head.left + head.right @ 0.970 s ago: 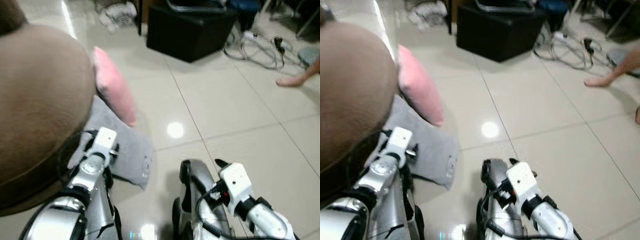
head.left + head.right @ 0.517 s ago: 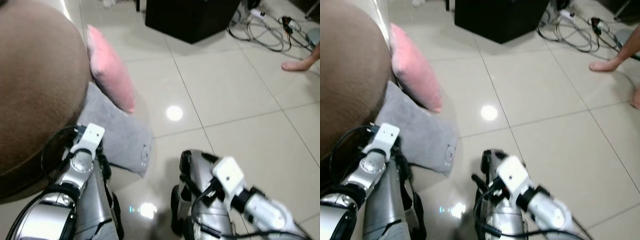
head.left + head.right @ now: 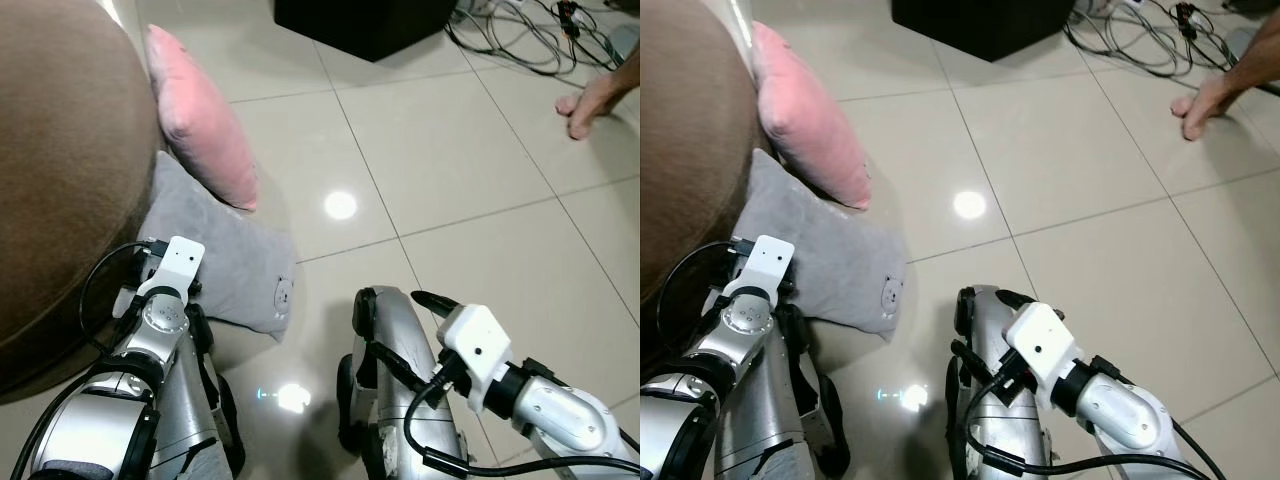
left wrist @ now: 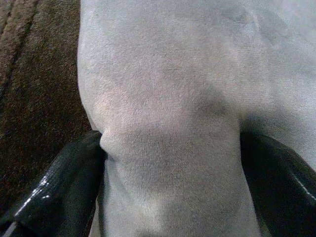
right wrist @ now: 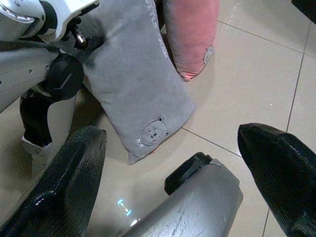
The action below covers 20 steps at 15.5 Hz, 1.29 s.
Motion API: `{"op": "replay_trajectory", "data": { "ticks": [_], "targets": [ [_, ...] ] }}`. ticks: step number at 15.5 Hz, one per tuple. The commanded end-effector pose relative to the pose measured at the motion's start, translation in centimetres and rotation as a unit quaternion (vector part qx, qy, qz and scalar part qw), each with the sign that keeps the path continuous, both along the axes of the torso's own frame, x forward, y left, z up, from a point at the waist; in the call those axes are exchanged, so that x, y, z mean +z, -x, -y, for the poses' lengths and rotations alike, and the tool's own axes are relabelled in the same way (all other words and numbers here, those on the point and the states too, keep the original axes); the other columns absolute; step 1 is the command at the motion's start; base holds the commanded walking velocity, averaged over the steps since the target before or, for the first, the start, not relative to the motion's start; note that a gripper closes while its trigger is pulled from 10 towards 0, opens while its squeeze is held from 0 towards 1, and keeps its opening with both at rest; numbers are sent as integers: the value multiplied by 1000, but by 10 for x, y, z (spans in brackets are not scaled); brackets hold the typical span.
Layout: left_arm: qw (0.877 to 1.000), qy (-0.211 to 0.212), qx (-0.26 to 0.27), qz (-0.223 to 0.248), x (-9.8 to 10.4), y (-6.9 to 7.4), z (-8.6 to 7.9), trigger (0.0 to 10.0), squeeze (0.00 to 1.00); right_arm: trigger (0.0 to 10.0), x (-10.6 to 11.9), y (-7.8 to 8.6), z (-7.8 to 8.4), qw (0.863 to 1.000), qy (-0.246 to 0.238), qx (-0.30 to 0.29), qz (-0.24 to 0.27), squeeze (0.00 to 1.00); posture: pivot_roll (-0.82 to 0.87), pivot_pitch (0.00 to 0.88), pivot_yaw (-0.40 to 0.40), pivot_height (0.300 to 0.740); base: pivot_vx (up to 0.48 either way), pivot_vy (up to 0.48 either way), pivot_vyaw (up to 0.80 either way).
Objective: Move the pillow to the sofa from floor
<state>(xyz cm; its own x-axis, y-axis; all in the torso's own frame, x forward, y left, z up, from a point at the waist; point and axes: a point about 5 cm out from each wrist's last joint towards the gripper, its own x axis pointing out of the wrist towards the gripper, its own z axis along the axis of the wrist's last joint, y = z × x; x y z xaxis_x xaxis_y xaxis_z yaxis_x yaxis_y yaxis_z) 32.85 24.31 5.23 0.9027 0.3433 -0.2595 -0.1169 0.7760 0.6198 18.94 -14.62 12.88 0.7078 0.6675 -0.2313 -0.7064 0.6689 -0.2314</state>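
A grey pillow (image 3: 235, 265) with a small bear print lies on the tile floor, leaning against the brown sofa (image 3: 60, 170). A pink pillow (image 3: 200, 130) stands behind it, also against the sofa. My left arm (image 3: 165, 300) reaches down onto the grey pillow's near edge. In the left wrist view my left gripper (image 4: 173, 163) is open on the grey pillow (image 4: 163, 98), whose fabric bulges between the two black fingers (image 4: 64, 182). My right gripper (image 5: 173, 136) hangs open above the floor, nothing between its fingers (image 5: 64, 187).
A black box (image 3: 360, 15) stands on the floor at the back, with a tangle of cables (image 3: 510, 35) to its right. A person's bare foot (image 3: 595, 100) rests at the far right. My own silver leg (image 3: 395, 340) is below the right arm.
The camera has tipped down and nearer, so the whole scene has slid up the picture. My left wrist has stayed at the grey pillow's near edge; the right arm shifted slightly.
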Motion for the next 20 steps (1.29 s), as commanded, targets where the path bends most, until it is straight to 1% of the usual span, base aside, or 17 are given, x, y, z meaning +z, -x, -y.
{"op": "replay_trajectory", "data": {
  "ticks": [1,6,13,20],
  "targets": [
    [1000,-14,3,-18,-6,4,2,0,0,10000,2,4,4,1000,5,5,-4,0,-222,341,-156,475,0,0,0],
    [1000,-24,12,-15,-3,2,-2,0,0,10000,6,5,10,1000,20,23,-5,0,-227,350,-157,475,0,0,0],
    [999,-28,17,-6,0,1,-4,0,0,10000,7,5,10,999,15,33,-8,0,-225,351,-166,475,0,0,0],
    [1000,-20,21,-2,1,0,-4,0,0,10000,7,6,9,999,12,33,-8,0,-220,342,-164,475,0,0,0]
  ]
}}
